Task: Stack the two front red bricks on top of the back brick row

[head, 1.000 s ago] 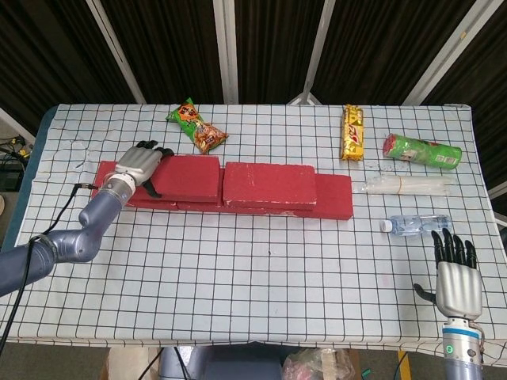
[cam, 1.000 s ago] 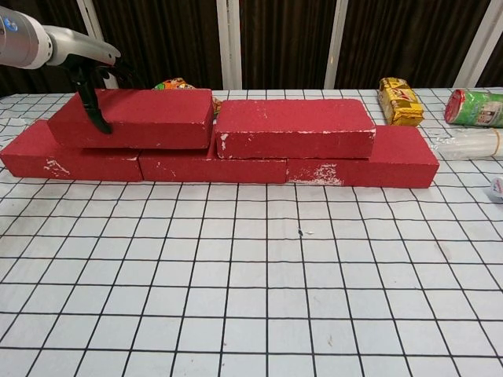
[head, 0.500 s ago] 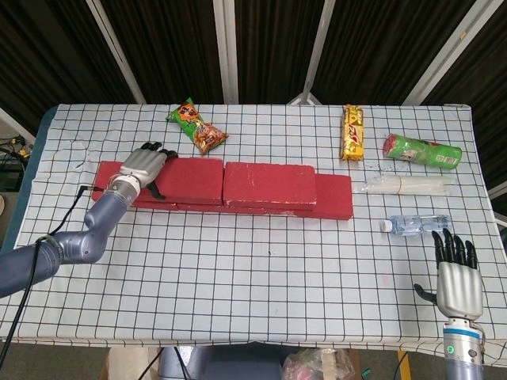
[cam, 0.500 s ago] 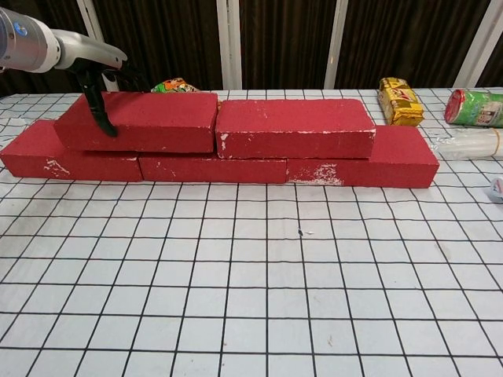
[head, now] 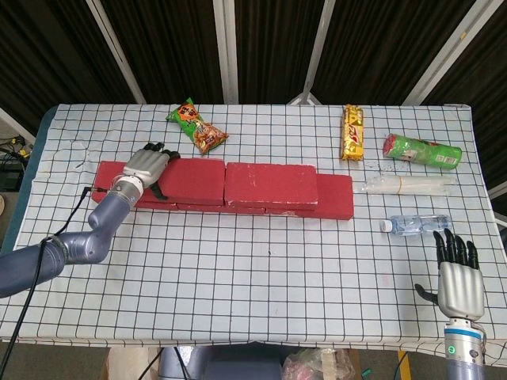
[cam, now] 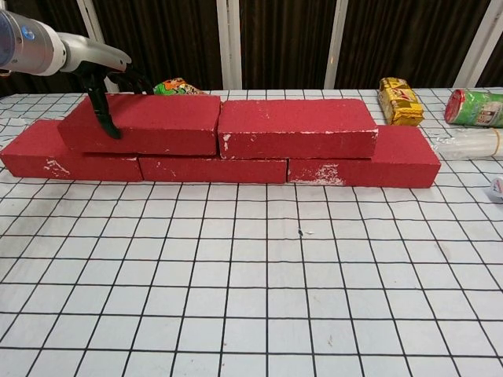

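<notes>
Gripping the left end of the upper left brick (head: 186, 177), the left hand (head: 146, 165) had fingers draped over its back edge and thumb down its front face. That brick sat on the bottom brick row (cam: 212, 167), end touching the upper right brick (head: 271, 184). Since a second ago it slid right, closing the small gap between the two. Right hand (head: 459, 279) stayed at the table (head: 261, 277) front right edge, fingers straight and slightly apart, holding nothing.
</notes>
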`<state>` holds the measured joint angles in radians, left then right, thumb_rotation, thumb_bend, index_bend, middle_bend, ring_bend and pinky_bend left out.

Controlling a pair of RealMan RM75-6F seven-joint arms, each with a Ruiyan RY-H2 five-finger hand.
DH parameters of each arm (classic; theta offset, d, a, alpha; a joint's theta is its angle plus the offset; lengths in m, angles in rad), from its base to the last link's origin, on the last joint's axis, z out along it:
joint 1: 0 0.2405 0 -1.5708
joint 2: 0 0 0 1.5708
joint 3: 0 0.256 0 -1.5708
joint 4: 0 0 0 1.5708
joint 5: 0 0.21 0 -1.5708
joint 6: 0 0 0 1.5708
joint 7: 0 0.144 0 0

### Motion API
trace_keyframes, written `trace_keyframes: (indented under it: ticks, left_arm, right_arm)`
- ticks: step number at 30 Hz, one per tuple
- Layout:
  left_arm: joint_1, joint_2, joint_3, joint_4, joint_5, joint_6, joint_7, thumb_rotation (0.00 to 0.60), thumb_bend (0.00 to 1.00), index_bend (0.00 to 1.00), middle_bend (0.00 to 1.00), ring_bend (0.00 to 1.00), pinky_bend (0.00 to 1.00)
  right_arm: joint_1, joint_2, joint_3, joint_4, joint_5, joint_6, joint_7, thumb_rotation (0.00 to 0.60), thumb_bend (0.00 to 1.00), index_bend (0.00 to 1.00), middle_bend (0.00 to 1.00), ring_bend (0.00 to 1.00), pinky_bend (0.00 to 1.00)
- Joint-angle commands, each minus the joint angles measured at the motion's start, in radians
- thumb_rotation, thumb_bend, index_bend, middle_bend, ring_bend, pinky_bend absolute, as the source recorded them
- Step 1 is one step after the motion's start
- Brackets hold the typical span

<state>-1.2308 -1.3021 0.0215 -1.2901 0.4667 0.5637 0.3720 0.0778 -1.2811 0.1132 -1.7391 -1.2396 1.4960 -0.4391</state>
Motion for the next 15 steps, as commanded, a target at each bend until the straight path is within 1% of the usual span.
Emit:
trace_keyframes:
  ticks: [1, 15]
  left_arm:
    - [-0.002, -0.001, 0.004, 0.001, -0.006, -0.001, 0.003, 0.600, 0.00, 0.21, 0.20, 0.00, 0.00]
    - [-0.012, -0.005, 0.010, -0.012, -0.021, 0.024, 0.024, 0.600, 0.00, 0.17, 0.17, 0.00, 0.00]
  right_arm:
    - [0.000, 0.000, 0.000, 0.000, 0.000, 0.000, 0.000, 0.600, 0.13, 0.04, 0.00, 0.00, 0.00]
    - [-0.002, 0.003, 0.001, -0.003, 0.000, 0.002, 0.004, 0.600, 0.13, 0.04, 0.00, 0.00, 0.00]
